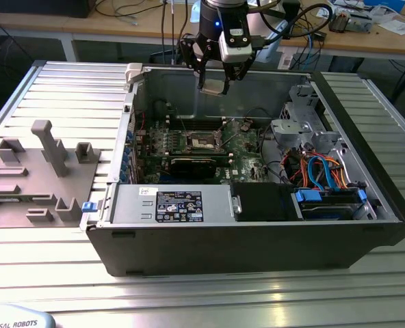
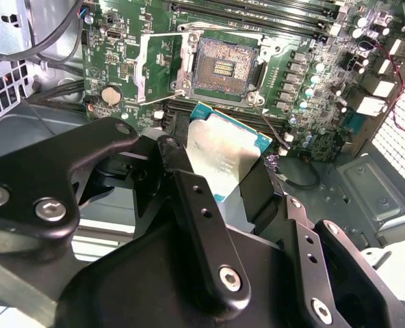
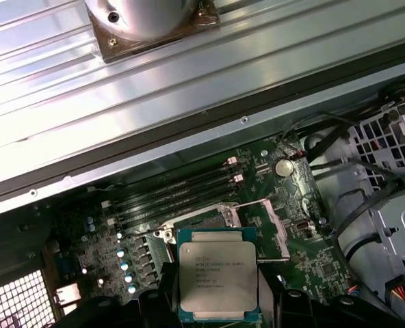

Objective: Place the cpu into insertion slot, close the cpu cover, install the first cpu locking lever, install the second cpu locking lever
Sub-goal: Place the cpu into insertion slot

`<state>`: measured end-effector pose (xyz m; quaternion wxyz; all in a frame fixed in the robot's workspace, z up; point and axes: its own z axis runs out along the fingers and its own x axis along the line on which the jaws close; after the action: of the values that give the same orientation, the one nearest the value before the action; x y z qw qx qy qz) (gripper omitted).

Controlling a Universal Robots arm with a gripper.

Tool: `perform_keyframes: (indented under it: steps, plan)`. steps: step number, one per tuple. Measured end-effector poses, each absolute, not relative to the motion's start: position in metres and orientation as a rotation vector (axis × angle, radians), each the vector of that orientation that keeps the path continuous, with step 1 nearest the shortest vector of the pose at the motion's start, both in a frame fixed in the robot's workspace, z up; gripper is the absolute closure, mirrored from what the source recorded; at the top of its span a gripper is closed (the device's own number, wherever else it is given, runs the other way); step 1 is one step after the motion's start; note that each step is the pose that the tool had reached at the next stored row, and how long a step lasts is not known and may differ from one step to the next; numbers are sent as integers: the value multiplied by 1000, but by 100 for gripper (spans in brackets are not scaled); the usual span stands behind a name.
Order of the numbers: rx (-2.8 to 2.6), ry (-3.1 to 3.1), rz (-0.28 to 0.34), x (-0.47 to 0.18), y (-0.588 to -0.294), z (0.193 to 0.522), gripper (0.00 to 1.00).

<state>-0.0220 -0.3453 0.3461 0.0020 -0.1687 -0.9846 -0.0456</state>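
Gripped chip (image 3: 218, 280) above bare socket (image 2: 219, 68)

Clamped the gripper (image 1: 216, 83) on the chip's two edges, metal top towards the first wrist view. Hung over the open computer case (image 1: 257, 239), well apart from the socket on the green board (image 2: 312, 102). Saw the cover (image 2: 163, 68) flipped open just beside the socket.

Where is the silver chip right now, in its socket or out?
Out. The cpu is clamped in the end effector, up in the air, while the insertion slot lies bare with its pins showing.
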Motion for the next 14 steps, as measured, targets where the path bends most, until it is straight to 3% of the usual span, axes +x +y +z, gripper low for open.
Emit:
perform_keyframes:
  steps: [14]
  plan:
    - [-554, -3086, -143, -22, -345, 346, 46]
